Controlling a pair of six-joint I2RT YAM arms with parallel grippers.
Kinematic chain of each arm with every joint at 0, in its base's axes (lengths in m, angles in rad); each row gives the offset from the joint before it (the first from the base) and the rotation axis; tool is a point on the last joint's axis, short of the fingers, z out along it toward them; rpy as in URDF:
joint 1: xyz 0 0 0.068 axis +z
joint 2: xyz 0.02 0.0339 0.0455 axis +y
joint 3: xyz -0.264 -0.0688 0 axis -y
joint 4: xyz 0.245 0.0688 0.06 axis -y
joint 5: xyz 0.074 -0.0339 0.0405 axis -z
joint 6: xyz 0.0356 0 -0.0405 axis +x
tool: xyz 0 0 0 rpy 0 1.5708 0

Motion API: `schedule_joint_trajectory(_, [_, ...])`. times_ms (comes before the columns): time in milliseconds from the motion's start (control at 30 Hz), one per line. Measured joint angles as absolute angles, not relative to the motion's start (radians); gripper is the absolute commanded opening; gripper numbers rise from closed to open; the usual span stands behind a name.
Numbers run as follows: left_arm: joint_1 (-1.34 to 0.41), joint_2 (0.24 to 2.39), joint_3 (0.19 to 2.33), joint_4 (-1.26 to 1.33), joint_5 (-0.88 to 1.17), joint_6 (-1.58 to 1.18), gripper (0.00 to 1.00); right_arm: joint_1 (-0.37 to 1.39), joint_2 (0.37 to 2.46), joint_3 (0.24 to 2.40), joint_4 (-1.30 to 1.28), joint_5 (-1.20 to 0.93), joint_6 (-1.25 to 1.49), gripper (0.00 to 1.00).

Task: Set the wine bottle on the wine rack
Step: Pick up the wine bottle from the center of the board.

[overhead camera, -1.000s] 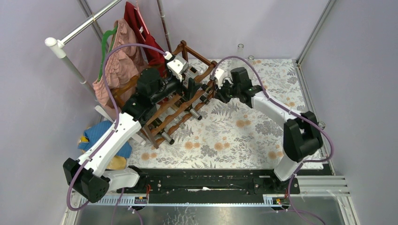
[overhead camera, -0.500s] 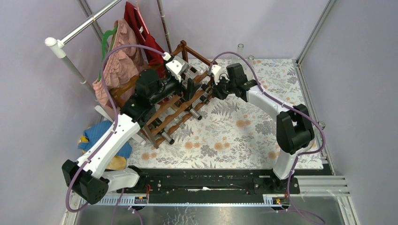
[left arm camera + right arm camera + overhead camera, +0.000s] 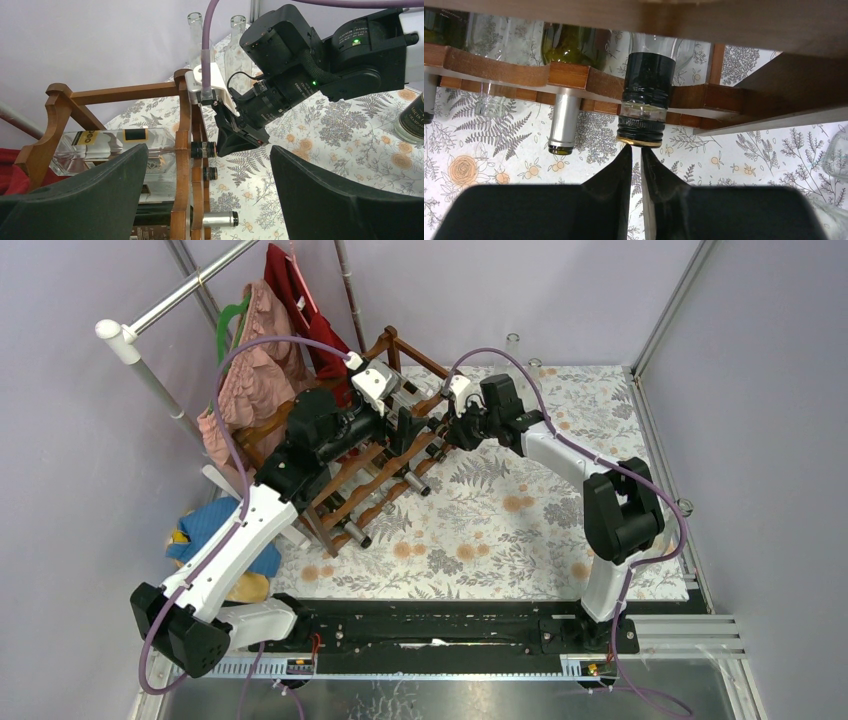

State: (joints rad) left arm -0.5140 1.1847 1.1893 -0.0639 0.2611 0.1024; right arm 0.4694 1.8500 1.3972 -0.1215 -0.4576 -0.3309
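Wine bottle (image 3: 646, 95) lies just ahead of my right gripper (image 3: 635, 150), shut and empty, maybe touching, to push it into the wine rack (image 3: 569, 76).

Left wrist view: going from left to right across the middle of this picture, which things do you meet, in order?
Clear bottle lying flat → front post of the wine rack → right end effector, shut → labelled bottle at the right edge.
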Motion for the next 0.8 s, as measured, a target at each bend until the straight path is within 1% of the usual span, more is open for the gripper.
schedule_joint_trajectory(133, [-0.514, 1.184, 1.187, -0.064, 0.261, 0.102, 0.99, 0.469, 1.85, 1.397, -0.102, -0.458, -0.326, 0.2])
schedule_joint_trajectory(267, [-0.514, 1.184, 1.187, -0.063, 0.261, 0.102, 0.99, 0.469, 1.85, 1.398, -0.1, -0.455, -0.327, 0.31])
schedule_joint_trajectory(400, [-0.514, 1.183, 1.186, -0.063, 0.262, 0.102, 0.99, 0.461, 1.847, 1.409, -0.155, -0.446, -0.366, 0.38])
schedule_joint_trajectory(433, [-0.514, 1.181, 1.185, -0.063, 0.262, 0.102, 0.99, 0.456, 1.841, 1.409, -0.177, -0.447, -0.38, 0.42])
schedule_joint_trajectory(500, [-0.514, 1.171, 1.181, -0.064, 0.263, 0.101, 0.99, 0.442, 1.818, 1.404, -0.238, -0.451, -0.416, 0.51])
schedule_joint_trajectory(533, [-0.514, 1.166, 1.18, -0.064, 0.265, 0.099, 0.99, 0.433, 1.795, 1.395, -0.27, -0.455, -0.434, 0.59])
schedule_joint_trajectory(600, [-0.514, 1.15, 1.179, -0.062, 0.27, 0.096, 0.99, 0.418, 1.71, 1.361, -0.346, -0.463, -0.476, 0.73])
schedule_joint_trajectory(700, [-0.514, 1.126, 1.179, -0.059, 0.285, 0.091, 0.99, 0.398, 1.532, 1.303, -0.42, -0.482, -0.511, 0.96])
schedule_joint_trajectory(733, [-0.514, 1.116, 1.179, -0.058, 0.291, 0.088, 0.99, 0.39, 1.47, 1.287, -0.431, -0.493, -0.517, 0.99])
schedule_joint_trajectory(800, [-0.514, 1.105, 1.179, -0.057, 0.302, 0.084, 0.99, 0.36, 1.311, 1.254, -0.439, -0.516, -0.532, 1.0])
